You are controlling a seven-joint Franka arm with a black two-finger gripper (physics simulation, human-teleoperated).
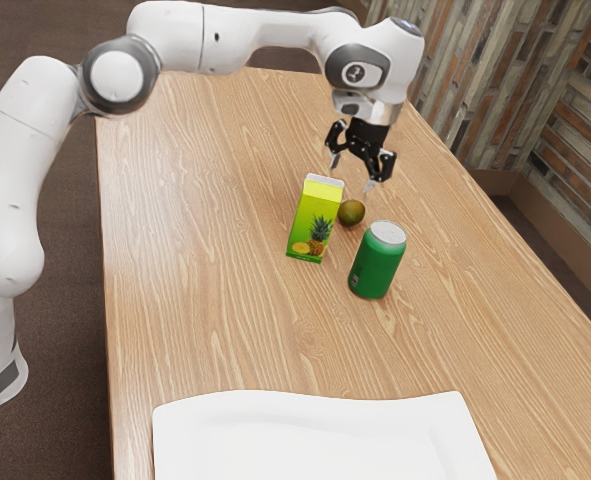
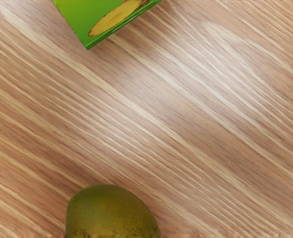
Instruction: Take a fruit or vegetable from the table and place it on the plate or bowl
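A small olive-green fruit (image 1: 351,212) lies on the wooden table, just behind a green and yellow pineapple juice carton (image 1: 315,218). My gripper (image 1: 352,172) hangs open a little above and behind the fruit, fingers spread and nothing between them. In the wrist view the fruit (image 2: 111,213) sits right under my hand, with a corner of the carton (image 2: 104,17) further off. A white square plate (image 1: 320,440) lies at the table's near edge.
A green can (image 1: 377,260) stands upright just in front of the fruit, toward the exterior view's right. The carton stands upright close beside the fruit. A brick wall (image 1: 515,80) runs along the exterior view's right.
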